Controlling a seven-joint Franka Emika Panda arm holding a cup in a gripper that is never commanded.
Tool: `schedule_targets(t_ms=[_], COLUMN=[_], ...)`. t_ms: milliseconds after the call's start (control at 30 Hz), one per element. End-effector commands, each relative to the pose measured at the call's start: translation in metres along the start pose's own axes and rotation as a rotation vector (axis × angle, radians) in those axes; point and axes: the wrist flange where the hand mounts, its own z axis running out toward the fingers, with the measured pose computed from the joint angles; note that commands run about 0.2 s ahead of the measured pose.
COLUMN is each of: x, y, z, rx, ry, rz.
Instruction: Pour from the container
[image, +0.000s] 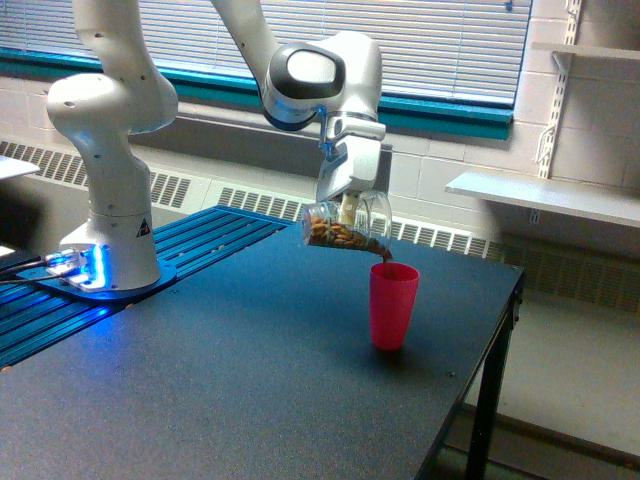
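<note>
The container (345, 228), tipped with its mouth just above the pink cup (393, 305), is pinched between the fingers (349, 208) while brown bits spill toward the cup's rim. If the tilt steepens too fast, I judge the bits could overshoot onto the dark surface (240, 380). No legible writing shows; only a small warning sticker on the arm's base (110, 240).

The end effector (349, 210) tips the container (346, 228), nuts spilling into pink cup (393, 305).
</note>
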Motion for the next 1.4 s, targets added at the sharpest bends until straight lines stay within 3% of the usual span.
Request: schedule_targets(t_ms=[33, 1400], x=[0.003, 0.006], y=[-0.003, -0.018], z=[-0.004, -0.012], rx=[-0.017, -0.084], ry=[0.007, -0.011], rz=[-0.036, -0.132])
